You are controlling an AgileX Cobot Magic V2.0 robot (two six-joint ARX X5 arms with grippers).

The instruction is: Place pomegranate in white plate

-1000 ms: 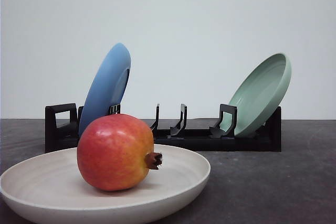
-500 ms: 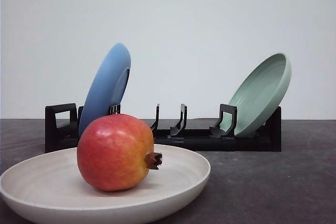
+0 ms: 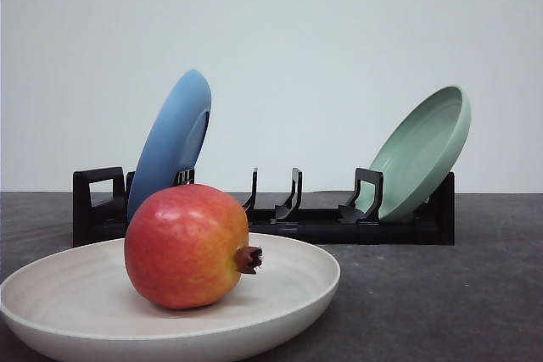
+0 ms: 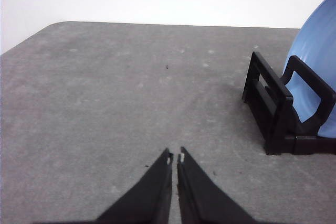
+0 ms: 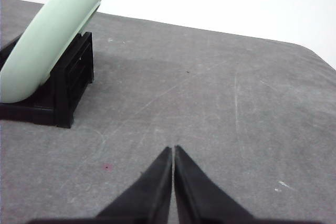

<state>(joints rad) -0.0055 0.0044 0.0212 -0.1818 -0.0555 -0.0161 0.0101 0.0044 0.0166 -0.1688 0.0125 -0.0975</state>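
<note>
Sitting in the white plate [image 3: 293,298], the pomegranate [image 3: 185,246] rests on its side with its brown crown pointing right, at the near left of the dark counter [image 3: 441,294]. Behind it a black rack [image 3: 322,225] holds a blue plate [image 3: 170,142] tilted at its left end and a pale green plate [image 3: 422,152] leaning at its right end. The left end effector [image 4: 174,157] hangs above bare counter beside the rack's blue-plate end, tips pressed nearly together, gripping nothing. The right end effector [image 5: 172,149] is likewise closed and empty, over scratched counter near the green plate's end.
</note>
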